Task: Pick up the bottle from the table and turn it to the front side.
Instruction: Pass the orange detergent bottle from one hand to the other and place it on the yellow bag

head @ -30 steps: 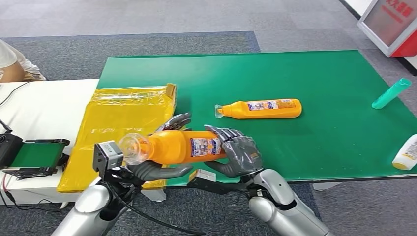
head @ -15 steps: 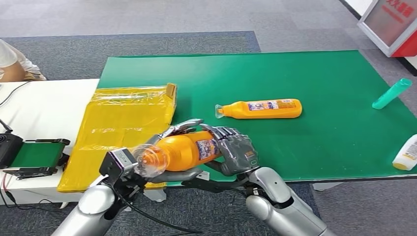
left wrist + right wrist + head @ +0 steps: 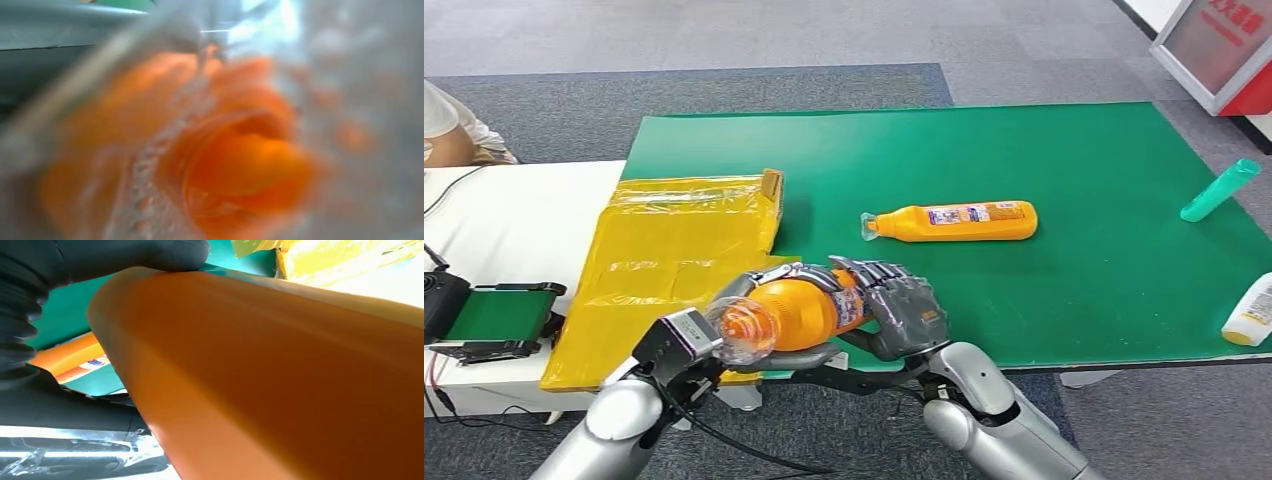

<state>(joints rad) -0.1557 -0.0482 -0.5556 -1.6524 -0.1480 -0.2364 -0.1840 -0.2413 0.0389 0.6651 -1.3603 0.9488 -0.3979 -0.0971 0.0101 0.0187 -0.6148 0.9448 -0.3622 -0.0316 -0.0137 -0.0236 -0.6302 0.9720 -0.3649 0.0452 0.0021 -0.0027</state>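
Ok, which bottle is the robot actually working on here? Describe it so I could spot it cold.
Start at the green mat covering the table and go to its near edge, beside the yellow bag. There the left hand and right hand hold an orange bottle off the surface. Unlike the similar orange bottle lying flat mid-mat, its clear cap points toward the camera.

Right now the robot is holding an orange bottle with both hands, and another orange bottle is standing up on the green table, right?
Not quite. The second orange bottle is lying on its side on the green table, as the head view shows. Both the left hand and right hand do hold the held bottle.
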